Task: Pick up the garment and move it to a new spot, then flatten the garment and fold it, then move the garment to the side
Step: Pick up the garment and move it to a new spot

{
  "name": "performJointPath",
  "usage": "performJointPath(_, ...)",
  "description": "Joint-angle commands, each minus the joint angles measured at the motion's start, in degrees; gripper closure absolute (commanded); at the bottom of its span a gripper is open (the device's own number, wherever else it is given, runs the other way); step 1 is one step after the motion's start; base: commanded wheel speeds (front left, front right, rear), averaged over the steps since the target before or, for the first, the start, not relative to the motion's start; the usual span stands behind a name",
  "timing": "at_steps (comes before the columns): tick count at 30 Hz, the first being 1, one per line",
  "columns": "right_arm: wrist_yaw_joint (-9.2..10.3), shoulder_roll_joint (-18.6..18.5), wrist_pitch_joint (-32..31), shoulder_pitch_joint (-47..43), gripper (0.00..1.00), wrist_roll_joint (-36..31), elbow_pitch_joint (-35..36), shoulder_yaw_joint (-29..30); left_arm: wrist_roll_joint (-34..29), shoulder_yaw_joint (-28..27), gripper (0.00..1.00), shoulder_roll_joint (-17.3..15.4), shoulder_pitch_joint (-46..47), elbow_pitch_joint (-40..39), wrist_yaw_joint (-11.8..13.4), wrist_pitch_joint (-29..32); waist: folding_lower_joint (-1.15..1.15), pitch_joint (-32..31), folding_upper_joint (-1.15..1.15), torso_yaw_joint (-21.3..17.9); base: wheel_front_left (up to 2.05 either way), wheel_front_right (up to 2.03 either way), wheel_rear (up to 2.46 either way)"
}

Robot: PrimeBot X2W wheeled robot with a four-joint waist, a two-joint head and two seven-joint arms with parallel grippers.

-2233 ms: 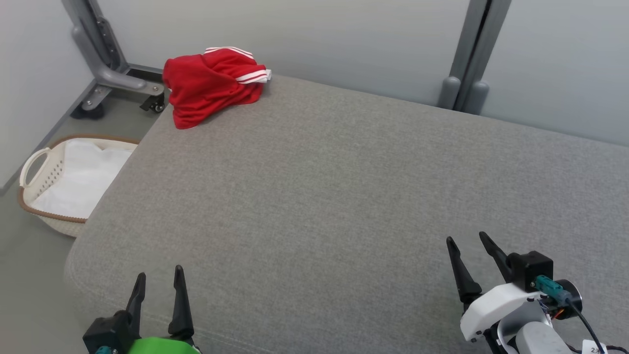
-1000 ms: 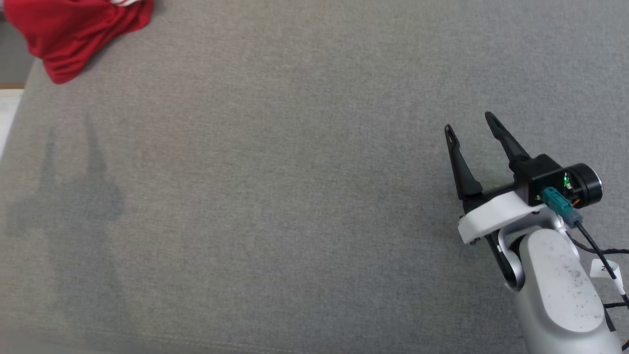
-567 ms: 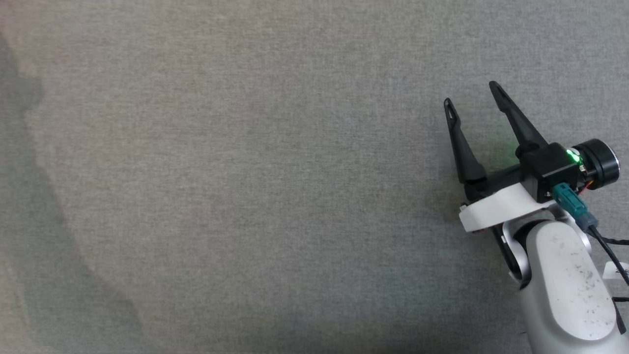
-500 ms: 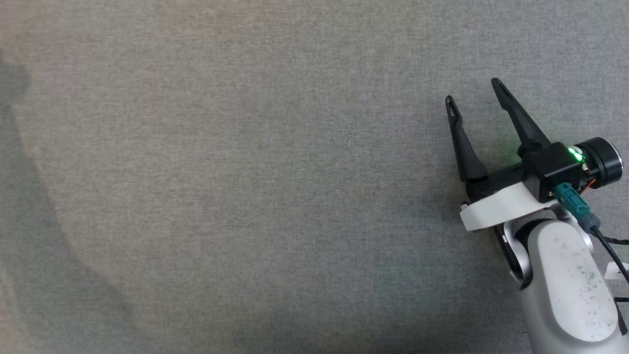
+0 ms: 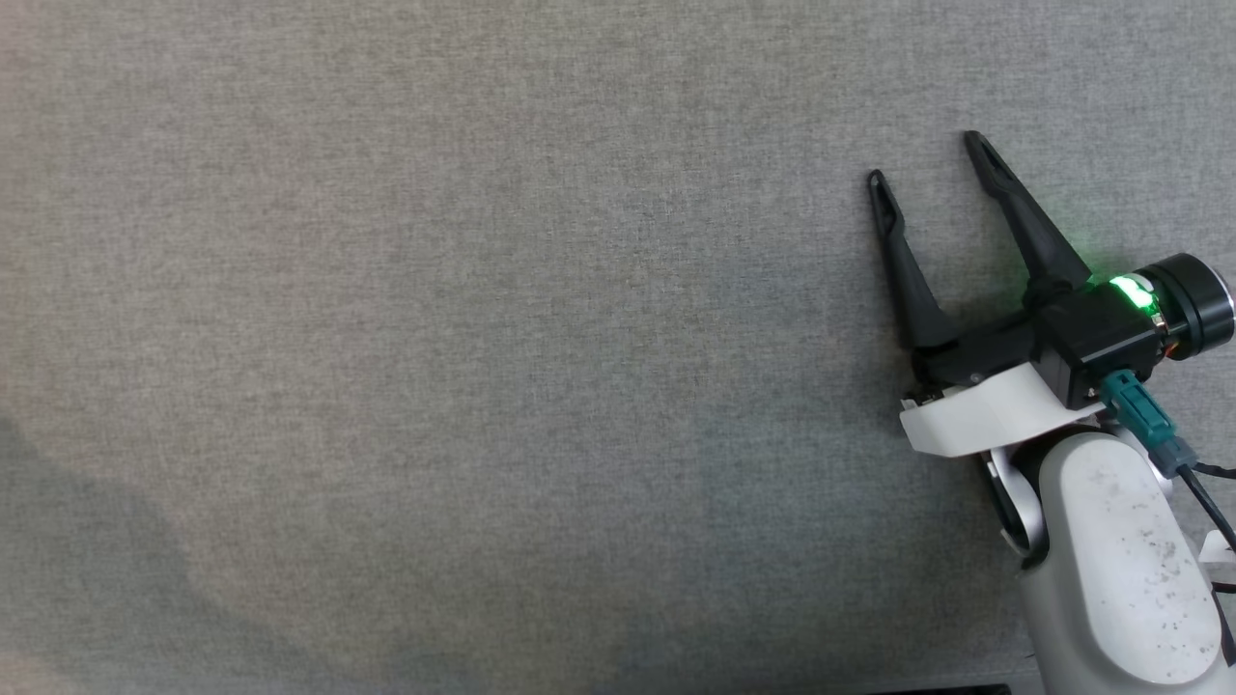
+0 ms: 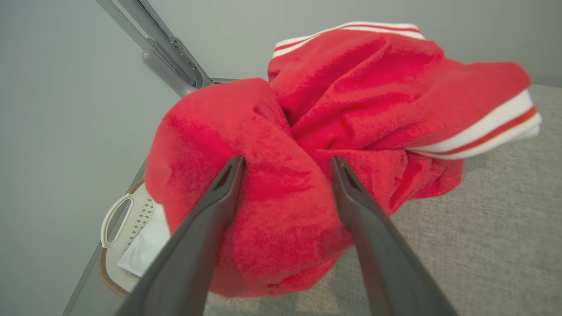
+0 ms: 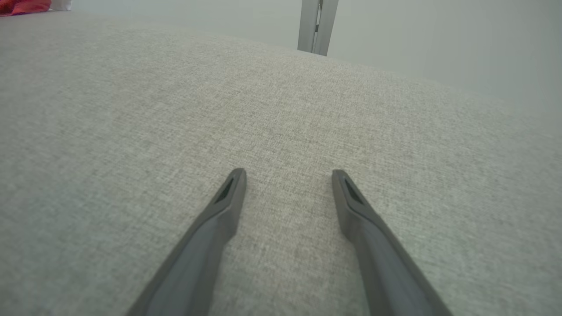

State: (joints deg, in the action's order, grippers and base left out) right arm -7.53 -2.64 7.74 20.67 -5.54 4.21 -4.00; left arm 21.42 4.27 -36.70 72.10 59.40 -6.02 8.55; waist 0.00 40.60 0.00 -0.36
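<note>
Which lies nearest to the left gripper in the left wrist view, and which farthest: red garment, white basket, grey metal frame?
1. red garment, straight ahead, at the tips of the left gripper.
2-3. white basket, lower left, and grey metal frame, upper left behind the garment: too close to call.

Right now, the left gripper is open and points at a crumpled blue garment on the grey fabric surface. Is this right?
No. The garment is red, not blue; the left wrist view shows it. The rest holds: the left gripper is open and points at it, crumpled on the grey fabric surface.
</note>
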Motion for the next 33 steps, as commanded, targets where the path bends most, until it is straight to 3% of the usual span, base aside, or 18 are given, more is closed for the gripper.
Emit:
performJointPath(1, 0.1, -0.5, -0.9, -1.1, 0.0, -0.1, -1.2, 0.4, 0.4, 0.2, 0.0, -0.1, 1.0, 1.0, 0.4, 0.4, 0.0, 0.7, 0.0, -0.4, 0.0, 0.0, 0.0)
performJointPath(3, 0.1, -0.5, -0.9, -1.0, 0.0, -0.1, -1.0, 0.6, 0.8, 0.2, 0.0, 0.3, 1.6, 2.6, 0.4, 1.6, 0.0, 0.9, 0.0, -0.4, 0.0, 0.0, 0.0)
performJointPath(4, 0.1, -0.5, -0.9, -0.9, 0.0, -0.1, -1.0, 0.6, 1.2, 0.1, 0.35, 0.6, 1.7, 3.6, 0.4, 2.5, 0.0, 1.1, 0.0, -0.4, 0.0, 0.0, 0.0)
performJointPath(5, 0.1, -0.5, -0.9, -0.9, 0.0, 0.0, -1.0, 0.7, 1.3, 0.1, 0.53, 0.6, 1.8, 4.3, 0.5, 3.0, 0.0, 1.2, 0.0, -0.4, 0.0, 0.0, 0.0)
performJointPath(6, 0.1, -0.5, -0.8, -0.8, 0.0, 0.0, -0.9, 0.8, 1.5, 0.0, 0.82, 0.7, 1.8, 5.1, 0.6, 3.3, 0.0, 1.2, 0.0, -0.4, 0.0, 0.0, 0.0)
performJointPath(7, 0.1, -0.5, -0.8, -0.8, 0.0, 0.1, -1.0, 0.9, 1.7, -0.1, 1.0, 0.7, 1.8, 5.5, 0.6, 3.3, 0.0, 1.3, 0.0, -0.5, 0.0, 0.0, 0.0)
performJointPath(21, 0.1, -0.4, 2.4, 1.0, 0.0, 2.5, -4.1, 0.8, 1.9, 1.0, 1.0, -0.4, 1.1, 4.4, -0.9, -7.2, 0.0, -4.1, 0.0, 0.1, 0.0, 0.0, 0.0)
performJointPath(27, 0.1, -0.4, 4.2, 1.2, 0.0, 4.3, -7.7, 0.6, 1.6, 5.0, 1.0, 0.9, 0.9, 0.8, -1.5, -9.5, 0.0, -10.4, 0.0, -0.5, 0.0, 0.0, 0.0)
performJointPath(33, 0.09, -0.3, 5.7, -0.5, 0.0, 6.5, -12.3, 0.5, 5.0, 13.2, 1.0, 1.6, -2.5, -7.2, -1.5, -8.6, 0.0, -18.8, 0.0, -2.6, 0.0, 0.0, 0.0)
